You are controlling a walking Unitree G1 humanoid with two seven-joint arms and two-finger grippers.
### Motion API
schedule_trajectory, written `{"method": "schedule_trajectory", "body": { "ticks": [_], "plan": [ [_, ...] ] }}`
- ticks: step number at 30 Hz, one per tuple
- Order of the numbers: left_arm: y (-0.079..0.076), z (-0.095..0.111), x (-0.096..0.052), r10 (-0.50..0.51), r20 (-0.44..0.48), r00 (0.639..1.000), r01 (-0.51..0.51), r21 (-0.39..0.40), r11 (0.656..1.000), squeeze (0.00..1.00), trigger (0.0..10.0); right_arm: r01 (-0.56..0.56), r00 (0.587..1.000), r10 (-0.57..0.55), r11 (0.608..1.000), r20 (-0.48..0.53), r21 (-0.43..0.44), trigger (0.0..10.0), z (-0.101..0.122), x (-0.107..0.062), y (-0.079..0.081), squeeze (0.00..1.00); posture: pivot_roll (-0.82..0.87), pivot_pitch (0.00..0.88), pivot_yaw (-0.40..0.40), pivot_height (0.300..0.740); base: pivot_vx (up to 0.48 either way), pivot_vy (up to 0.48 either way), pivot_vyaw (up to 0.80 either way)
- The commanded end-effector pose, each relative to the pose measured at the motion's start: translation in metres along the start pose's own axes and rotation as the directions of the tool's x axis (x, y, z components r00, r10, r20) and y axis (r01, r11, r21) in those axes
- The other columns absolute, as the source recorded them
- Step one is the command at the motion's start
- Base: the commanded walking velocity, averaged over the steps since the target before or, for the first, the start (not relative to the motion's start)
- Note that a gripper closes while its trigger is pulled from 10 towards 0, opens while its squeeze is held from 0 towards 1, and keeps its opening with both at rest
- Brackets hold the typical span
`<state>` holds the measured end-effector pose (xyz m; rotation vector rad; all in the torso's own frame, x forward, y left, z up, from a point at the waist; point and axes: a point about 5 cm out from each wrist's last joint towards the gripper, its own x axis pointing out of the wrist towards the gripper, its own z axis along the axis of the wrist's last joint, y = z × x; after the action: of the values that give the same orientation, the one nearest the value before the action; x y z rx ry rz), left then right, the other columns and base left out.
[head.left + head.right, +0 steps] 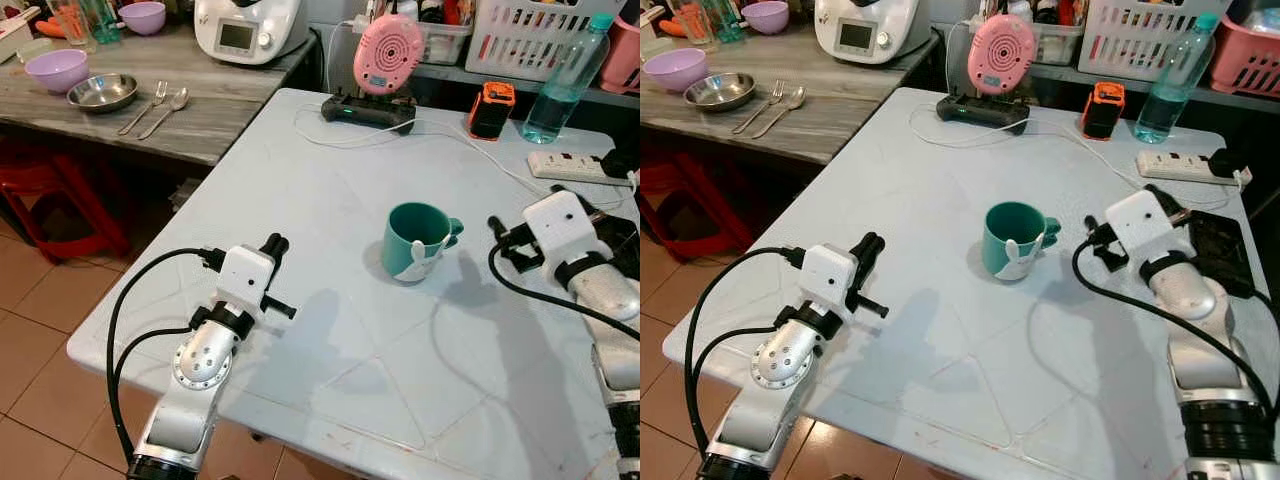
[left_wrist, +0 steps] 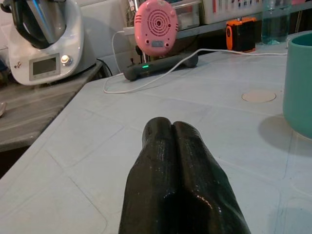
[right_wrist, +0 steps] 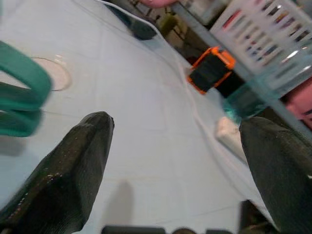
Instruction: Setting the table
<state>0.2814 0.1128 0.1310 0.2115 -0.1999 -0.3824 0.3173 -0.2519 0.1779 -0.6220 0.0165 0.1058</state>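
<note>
Quick tally of what's out: one teal mug [image 1: 417,240] on the pale counter [image 1: 300,200]. Also on it, one pink round gadget [image 1: 387,52] on one black base [image 1: 367,110], one orange-and-black box [image 1: 492,109], one clear water bottle [image 1: 565,80], one white power strip [image 1: 578,166].

The wooden counter [image 1: 200,110] off to the side has two purple bowls, one near [image 1: 57,70] and one farther back [image 1: 142,17], one steel dish [image 1: 102,92], one fork [image 1: 147,105], one spoon [image 1: 167,111], and one white kitchen machine [image 1: 248,28].

Behind: one white basket [image 1: 530,35], one pink basket [image 1: 1250,55]. One red stool [image 1: 60,190] underneath.
</note>
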Motion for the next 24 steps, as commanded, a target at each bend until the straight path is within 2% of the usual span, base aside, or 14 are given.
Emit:
{"method": "schedule_trajectory", "body": {
  "ticks": [1,12,24],
  "plan": [
    [0.001,0.0,-0.002,-0.004,-0.006,1.0,0.004,0.006,1.0,0.0,10.0,-0.022,0.999,0.022,1.0,0.027,0.012,10.0,0.005,-0.002,0.004,1.0,-0.09,0.108,0.023,0.74,0.0,0.0,0.0],
    [0.003,0.0,-0.003,-0.005,-0.011,1.0,0.005,0.008,1.0,0.0,10.0,-0.092,0.995,0.088,0.993,0.053,0.08,10.0,0.01,-0.009,0.027,1.0,-0.08,0.112,0.028,0.74,0.0,0.0,0.0],
    [0.002,0.0,-0.002,-0.011,-0.012,1.0,0.011,0.009,1.0,0.0,10.0,-0.133,0.99,0.127,0.984,0.058,0.117,10.0,0.01,-0.013,0.044,1.0,-0.08,0.113,0.03,0.74,0.0,0.0,0.0]
  ]
}}
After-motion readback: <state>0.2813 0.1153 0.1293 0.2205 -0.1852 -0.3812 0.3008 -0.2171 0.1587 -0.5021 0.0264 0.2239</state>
